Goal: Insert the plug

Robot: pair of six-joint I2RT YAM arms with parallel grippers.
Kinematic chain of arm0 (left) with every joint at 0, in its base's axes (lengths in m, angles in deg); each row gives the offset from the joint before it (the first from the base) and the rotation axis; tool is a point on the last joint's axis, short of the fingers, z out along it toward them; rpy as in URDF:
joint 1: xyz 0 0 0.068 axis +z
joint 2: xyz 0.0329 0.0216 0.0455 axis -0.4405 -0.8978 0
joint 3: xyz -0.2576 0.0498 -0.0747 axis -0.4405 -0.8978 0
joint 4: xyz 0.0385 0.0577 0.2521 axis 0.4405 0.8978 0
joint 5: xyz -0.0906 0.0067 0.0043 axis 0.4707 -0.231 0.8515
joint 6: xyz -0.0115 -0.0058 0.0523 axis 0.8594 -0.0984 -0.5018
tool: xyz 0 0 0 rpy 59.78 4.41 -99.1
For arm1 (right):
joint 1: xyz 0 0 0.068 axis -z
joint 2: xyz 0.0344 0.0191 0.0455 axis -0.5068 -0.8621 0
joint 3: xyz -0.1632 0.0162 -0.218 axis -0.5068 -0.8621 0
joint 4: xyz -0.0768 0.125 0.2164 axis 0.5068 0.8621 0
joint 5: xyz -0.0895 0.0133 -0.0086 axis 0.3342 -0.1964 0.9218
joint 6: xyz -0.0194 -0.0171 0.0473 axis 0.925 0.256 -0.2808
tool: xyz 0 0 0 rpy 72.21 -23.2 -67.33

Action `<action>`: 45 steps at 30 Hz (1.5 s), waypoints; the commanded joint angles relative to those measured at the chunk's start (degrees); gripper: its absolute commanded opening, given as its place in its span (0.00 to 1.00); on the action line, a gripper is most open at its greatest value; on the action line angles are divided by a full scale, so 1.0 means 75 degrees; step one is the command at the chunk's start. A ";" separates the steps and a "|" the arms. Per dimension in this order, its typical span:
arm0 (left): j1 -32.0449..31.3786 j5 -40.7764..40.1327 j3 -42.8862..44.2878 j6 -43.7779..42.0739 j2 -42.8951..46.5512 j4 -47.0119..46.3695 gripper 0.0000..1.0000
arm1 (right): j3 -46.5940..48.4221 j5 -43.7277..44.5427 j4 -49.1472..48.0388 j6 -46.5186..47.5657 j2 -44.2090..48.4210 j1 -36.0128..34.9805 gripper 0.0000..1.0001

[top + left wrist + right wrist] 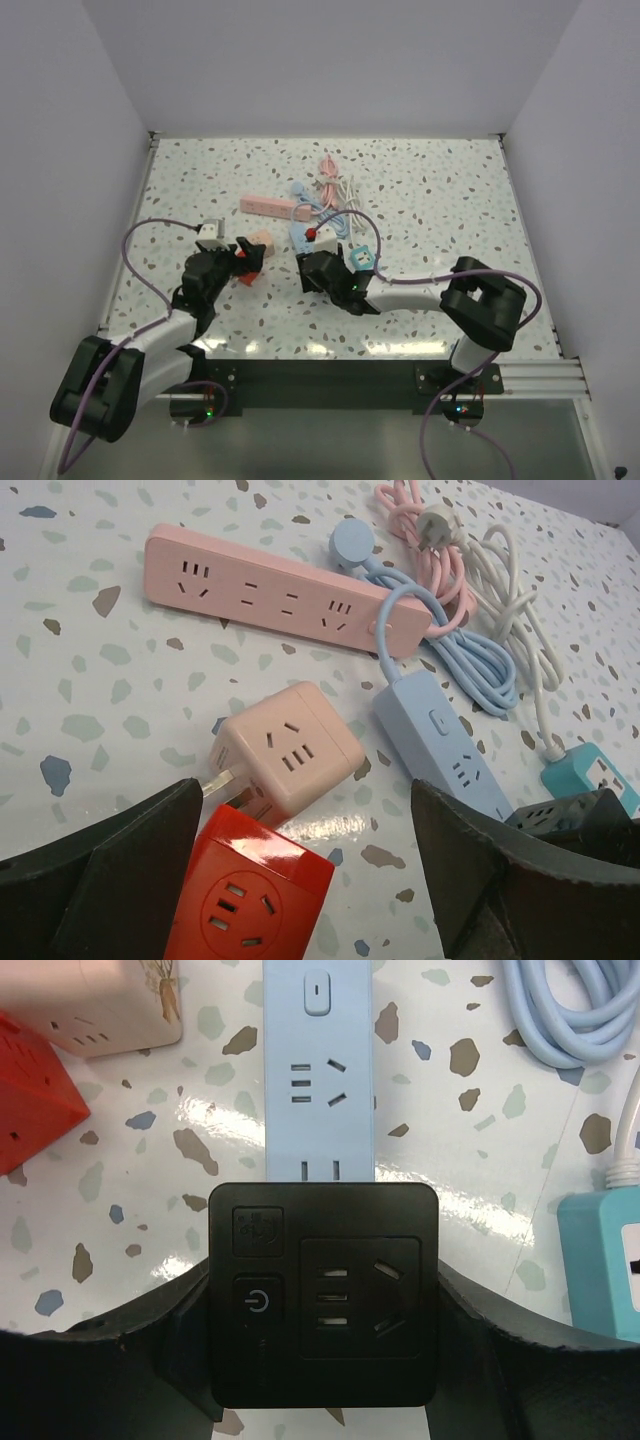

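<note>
My right gripper (pixel 323 1310) is shut on a black square plug adapter (pixel 340 1260) with a power button and sockets on its face. The adapter sits over the near end of a light blue power strip (pixel 318 1070); whether its prongs are in is hidden. In the top view the right gripper (pixel 318 270) is at the table's middle, by the blue strip (pixel 300 236). My left gripper (pixel 300 880) is open and empty, with a red socket cube (pixel 250 895) on the table below and beyond its fingers. A pink cube adapter (pixel 285 750) with bare prongs touches the red cube.
A long pink power strip (pixel 270 595) lies beyond the cubes. Coiled blue (pixel 470 660), pink (pixel 430 540) and white (pixel 510 580) cables lie at the back right. A teal cube socket (pixel 605 1260) sits right of the black adapter. White walls enclose the table (pixel 420 190).
</note>
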 commanded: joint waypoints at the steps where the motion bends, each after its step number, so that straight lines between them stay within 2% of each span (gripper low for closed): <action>1: 0.0078 -0.0250 0.0148 0.0011 0.0280 -0.0162 0.91 | -0.0409 -0.0918 0.1512 -0.0018 -0.0050 0.0034 0.24; 3: 0.0078 -0.0309 0.0218 0.0011 0.0362 0.0026 0.93 | -0.0350 -0.1083 0.1406 0.0181 0.0125 0.0046 0.39; 4: 0.0078 -0.0332 0.0242 0.0011 0.0467 0.0096 0.94 | -0.0257 -0.1154 0.1371 0.0252 0.0300 0.0034 0.50; 7: 0.0078 -0.0449 0.0254 0.0022 0.0771 0.0342 0.96 | -0.0070 -0.1306 0.1336 0.0627 0.0710 0.0034 0.67; 10: 0.0078 -0.0566 0.0277 -0.0013 0.1088 0.0682 0.98 | 0.0141 -0.1388 0.1347 0.0978 0.1050 0.0046 0.79; 14: 0.0078 -0.0905 0.0242 -0.0013 0.1452 0.1185 1.00 | 0.0294 -0.1622 0.1219 0.1423 0.1624 0.0046 0.88; 17: 0.0078 -0.1141 0.0277 0.0069 0.1803 0.1536 1.00 | 0.0283 -0.2253 0.0541 0.2042 0.1778 0.0046 0.89; 20: 0.0078 -0.1235 0.0324 0.0162 0.2097 0.1877 1.00 | 0.0329 -0.3600 -0.0373 0.2489 0.1627 0.0046 0.88; 22: 0.0078 -0.1386 0.0382 0.0233 0.2214 0.2088 1.00 | 0.0563 -0.4349 -0.0853 0.2642 0.1194 0.0034 0.88; 24: 0.0078 -0.1539 0.0476 0.0397 0.2261 0.2427 1.00 | 0.0797 -0.4610 -0.1043 0.2865 0.0645 -0.0001 0.86; 28: 0.0078 -0.1773 0.0617 0.0620 0.2425 0.2943 1.00 | 0.1488 -0.4647 -0.1244 0.3135 -0.0037 -0.0141 0.86; 33: 0.0078 -0.1879 0.0664 0.0585 0.2531 0.3050 1.00 | 0.1806 -0.3886 -0.0951 0.3276 -0.0214 -0.0154 0.86; 39: 0.0089 -0.1938 0.0652 0.0550 0.2589 0.3038 1.00 | 0.1421 -0.2492 -0.0739 0.3112 0.0406 -0.0153 0.86; 45: 0.0078 -0.1938 0.0558 0.0597 0.2660 0.2932 1.00 | 0.1360 -0.2888 -0.0868 0.3486 0.0912 -0.0165 0.86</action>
